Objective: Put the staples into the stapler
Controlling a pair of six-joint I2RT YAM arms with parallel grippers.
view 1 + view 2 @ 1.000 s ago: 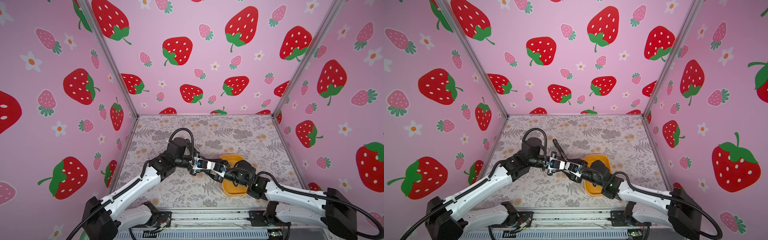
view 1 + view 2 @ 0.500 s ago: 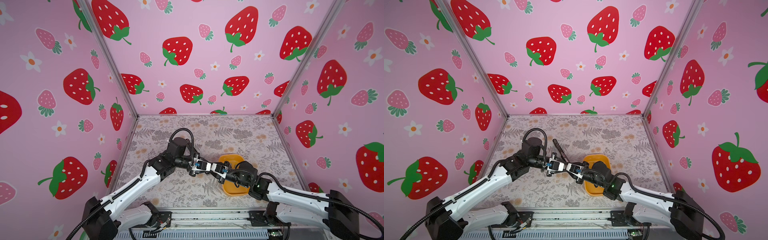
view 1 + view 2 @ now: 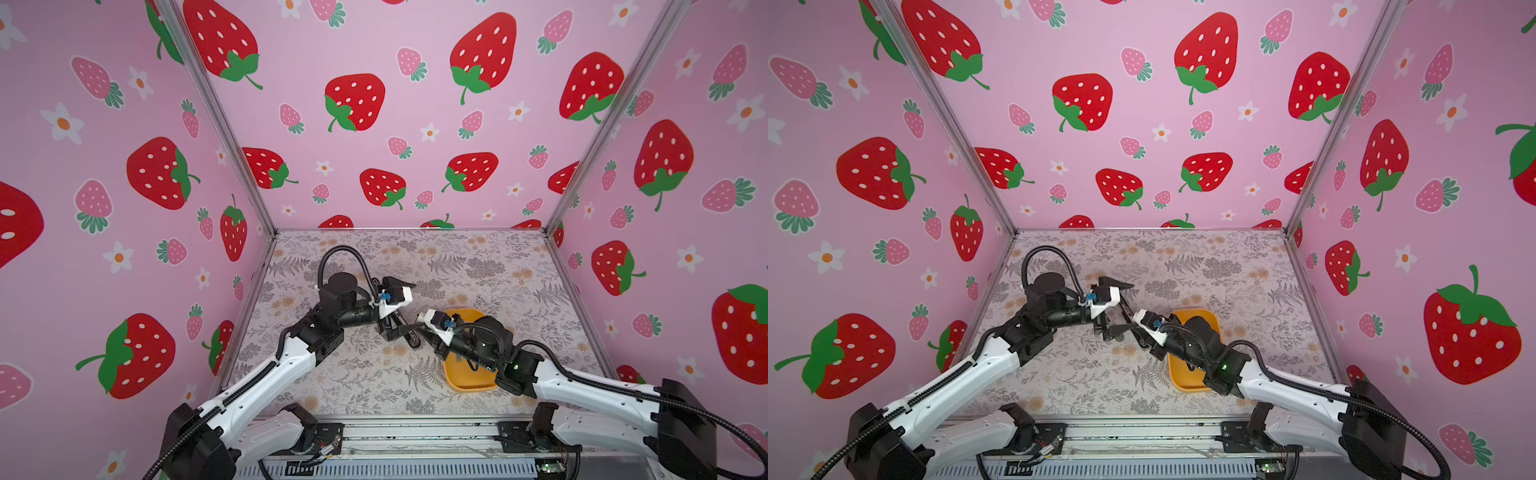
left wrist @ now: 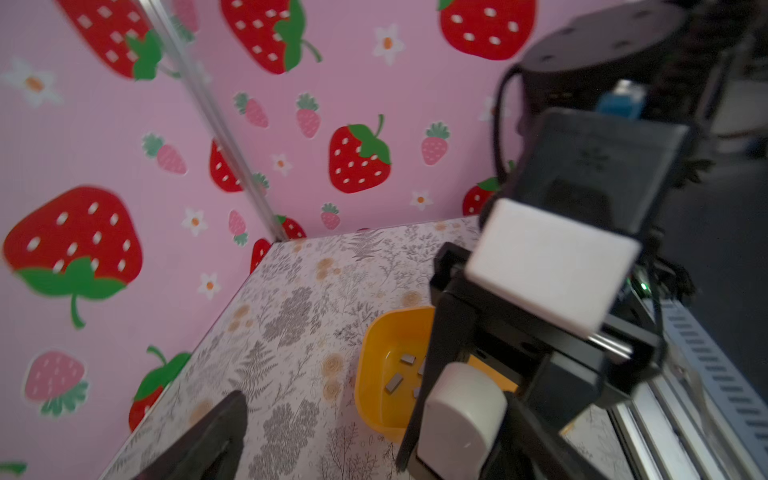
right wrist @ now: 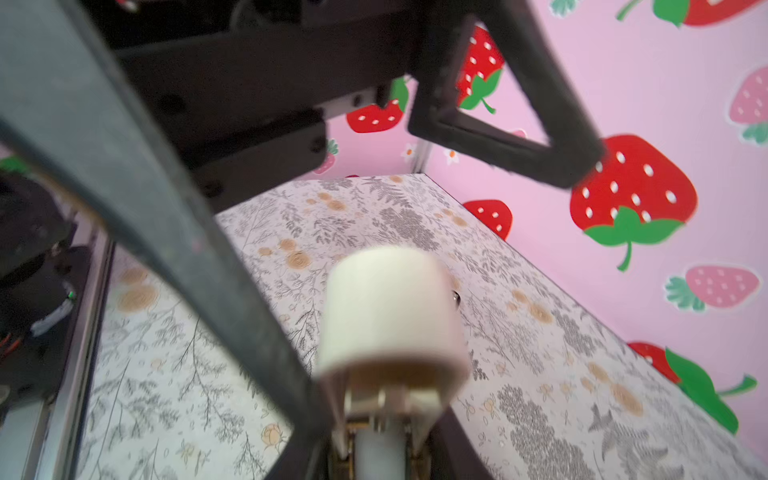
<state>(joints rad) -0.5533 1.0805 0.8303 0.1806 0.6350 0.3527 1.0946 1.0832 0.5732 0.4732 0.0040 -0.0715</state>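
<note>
Overhanging yellow tray (image 3: 465,381), staples (image 4: 394,382) inside: right arm (image 3: 484,341).

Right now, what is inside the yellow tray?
A few small grey staples lie loose on the floor of the yellow tray. The right arm covers the tray's other half, so what lies there cannot be seen.

"What sort of place is this?"

"A robot test booth in a lab, not a home. A left arm (image 3: 266,374) and a right arm (image 3: 602,395) are mounted on a metal rail (image 3: 415,434) along the tabletop's (image 3: 478,266) near edge."

"And the strawberries?"

"Printed backdrop panels (image 3: 415,104) closing three sides, joined by aluminium posts (image 3: 219,120) at the far corners. The tabletop wears a floral printed sheet."
</note>
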